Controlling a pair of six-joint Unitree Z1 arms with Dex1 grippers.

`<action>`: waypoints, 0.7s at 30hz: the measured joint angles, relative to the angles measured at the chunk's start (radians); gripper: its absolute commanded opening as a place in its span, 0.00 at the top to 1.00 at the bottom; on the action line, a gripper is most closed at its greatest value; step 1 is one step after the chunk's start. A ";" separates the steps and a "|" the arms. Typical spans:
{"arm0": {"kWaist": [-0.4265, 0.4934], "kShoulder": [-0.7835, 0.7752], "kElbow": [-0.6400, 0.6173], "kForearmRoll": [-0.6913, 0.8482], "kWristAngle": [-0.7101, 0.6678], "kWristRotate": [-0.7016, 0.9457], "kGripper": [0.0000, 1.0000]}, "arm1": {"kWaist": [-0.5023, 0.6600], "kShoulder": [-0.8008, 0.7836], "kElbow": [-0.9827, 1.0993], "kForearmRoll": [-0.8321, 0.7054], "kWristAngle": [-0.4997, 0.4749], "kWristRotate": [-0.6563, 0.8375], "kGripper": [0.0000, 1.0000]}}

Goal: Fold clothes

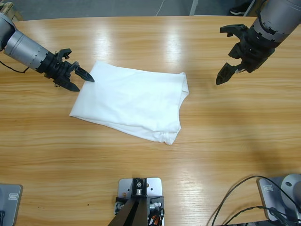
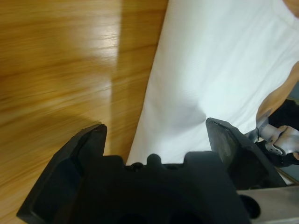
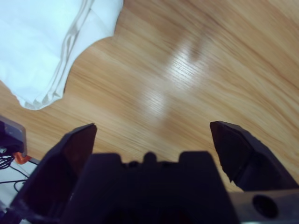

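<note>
While the folded T-shirt [image 1: 134,101] lay on the table [image 1: 155,160], your left gripper [image 1: 81,78] gaped empty at its edge; your right gripper [image 1: 229,52] gaped empty, well apart.

The high view looks straight down on the table [image 1: 197,141] from above, while each wrist view peers close along its own jaws at the wood, all three sharing the white T-shirt [image 1: 131,101] [image 2: 219,70] [image 3: 42,42].
</note>
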 measured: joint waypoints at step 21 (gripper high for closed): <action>-0.068 0.025 0.000 -0.024 -0.150 0.039 1.00 | 0.000 0.000 0.019 0.000 0.000 0.000 0.00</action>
